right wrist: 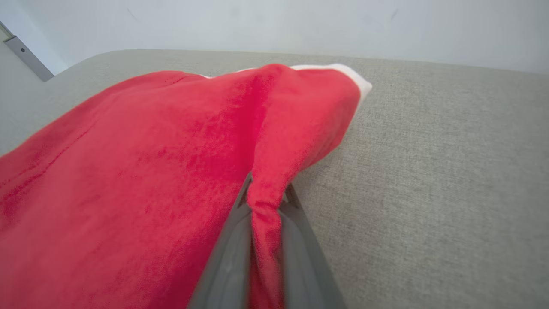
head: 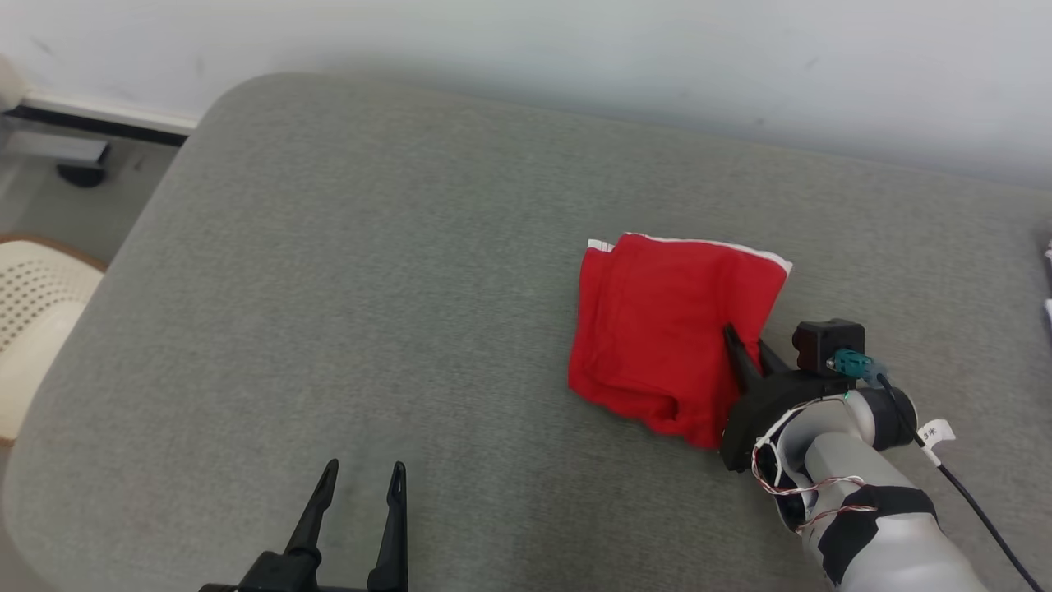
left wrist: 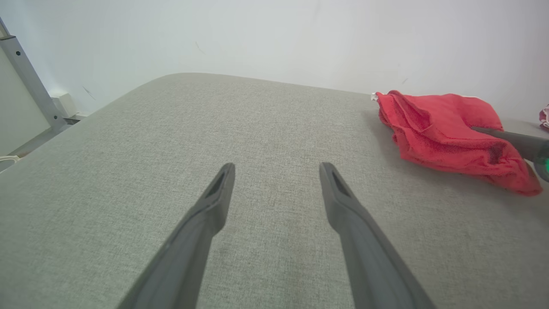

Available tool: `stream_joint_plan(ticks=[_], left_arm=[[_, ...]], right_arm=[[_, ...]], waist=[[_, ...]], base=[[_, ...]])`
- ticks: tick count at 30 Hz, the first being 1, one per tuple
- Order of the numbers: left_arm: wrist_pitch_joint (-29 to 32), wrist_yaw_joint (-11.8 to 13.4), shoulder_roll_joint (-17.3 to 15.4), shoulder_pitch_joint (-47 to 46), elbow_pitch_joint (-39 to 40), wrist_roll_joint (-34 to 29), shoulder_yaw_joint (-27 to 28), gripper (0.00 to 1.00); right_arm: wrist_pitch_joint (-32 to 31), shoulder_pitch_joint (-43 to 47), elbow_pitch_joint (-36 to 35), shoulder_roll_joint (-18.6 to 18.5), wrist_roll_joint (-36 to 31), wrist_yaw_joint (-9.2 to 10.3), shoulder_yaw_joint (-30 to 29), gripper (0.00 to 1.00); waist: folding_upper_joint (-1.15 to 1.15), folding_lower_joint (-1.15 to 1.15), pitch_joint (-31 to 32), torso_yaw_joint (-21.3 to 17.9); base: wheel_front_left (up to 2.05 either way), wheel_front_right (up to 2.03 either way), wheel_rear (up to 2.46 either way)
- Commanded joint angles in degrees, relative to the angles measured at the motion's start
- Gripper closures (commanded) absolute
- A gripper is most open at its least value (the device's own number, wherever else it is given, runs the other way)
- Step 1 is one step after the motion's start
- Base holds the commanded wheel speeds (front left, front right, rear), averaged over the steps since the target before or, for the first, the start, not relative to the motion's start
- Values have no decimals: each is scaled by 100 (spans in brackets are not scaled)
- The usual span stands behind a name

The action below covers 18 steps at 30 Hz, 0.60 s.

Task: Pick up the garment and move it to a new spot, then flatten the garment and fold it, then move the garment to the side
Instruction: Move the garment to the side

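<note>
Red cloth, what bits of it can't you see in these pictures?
- Head view: the garment is folded over itself, so its kind and inner layers are hidden.
- Right wrist view: its near part is blurred and cut off by the left and bottom edges. A pinched fold covers the tips of the right gripper.
- Left wrist view: a pink thing is cut off by the right edge.

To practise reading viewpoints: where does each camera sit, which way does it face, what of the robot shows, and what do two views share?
Head view: up high, looking down at the grey table top; left gripper, right gripper and forearm show.
Left wrist view: low, facing the wall along its open fingers.
Right wrist view: low, along fingers shut on the red garment.
Shared: head and left wrist views both show the garment.
</note>
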State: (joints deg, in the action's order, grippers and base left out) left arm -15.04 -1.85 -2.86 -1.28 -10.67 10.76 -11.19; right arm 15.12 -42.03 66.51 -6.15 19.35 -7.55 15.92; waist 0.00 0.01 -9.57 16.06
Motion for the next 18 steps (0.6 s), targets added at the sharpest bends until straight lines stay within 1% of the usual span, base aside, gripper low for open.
stream_joint_plan(ticks=[1, 3, 7, 11, 15, 18], left_arm=[[-14, 2, -5, 27, -4, 55, 0, 0], [-15, -8, -5, -23, 8, 64, 16, 0], [-14, -1, -6, -164, 65, 99, 25, 0], [-14, -15, -6, -214, 104, 78, 79, 0], [-14, -61, -6, -297, 100, -6, 155, 0], [-14, -116, -7, -377, 93, -67, 178, 0]], right_arm=[[-1, 70, -37, -38, -58, 12, 34, 100], [-1, 22, -210, -116, -233, 12, 217, 100], [0, -171, -431, -306, -313, 12, 581, 100], [-24, -344, -480, -497, -135, 12, 1114, 100], [-133, -659, -583, -848, 172, 12, 1643, 100], [-281, -832, -689, -1136, 388, 12, 2106, 100]], waist=[[0, -1, 10, -201], [0, -1, -13, -368], [0, -1, -95, -716], [0, -1, -203, -1102], [0, -1, -328, -1448], [0, -1, -424, -1633]], base=[[0, 0, 0], [0, 0, 0], [0, 0, 0], [0, 0, 0], [0, 0, 0], [0, 0, 0]])
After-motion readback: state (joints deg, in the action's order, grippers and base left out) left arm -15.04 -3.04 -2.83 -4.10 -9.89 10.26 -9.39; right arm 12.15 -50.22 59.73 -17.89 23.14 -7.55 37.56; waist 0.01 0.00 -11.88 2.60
